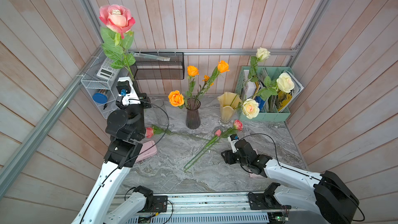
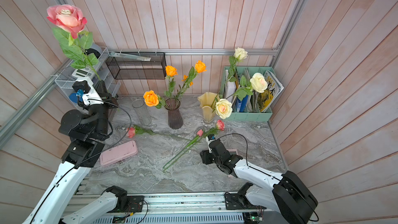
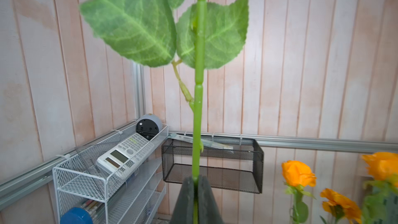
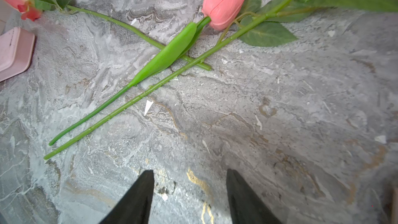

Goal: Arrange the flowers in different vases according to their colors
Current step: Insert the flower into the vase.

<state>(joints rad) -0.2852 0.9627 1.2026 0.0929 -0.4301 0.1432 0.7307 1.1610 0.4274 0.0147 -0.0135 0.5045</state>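
Three pink flowers (image 1: 238,124) lie on the marble worktop (image 1: 215,169). A fourth, a large pink rose (image 1: 116,19), stands upright, high over the rear left corner, its stem pinched in my left gripper (image 3: 195,181). Orange blooms (image 1: 176,98) sit in the purple vase (image 1: 193,115), cream roses (image 1: 250,108) in the yellow vase (image 1: 226,108). The clear vase (image 2: 142,113) looks empty. I judge pink goes there: next, lower the stem end into its mouth. My right gripper (image 4: 190,190) hovers spread above the worktop, near the lying stems.
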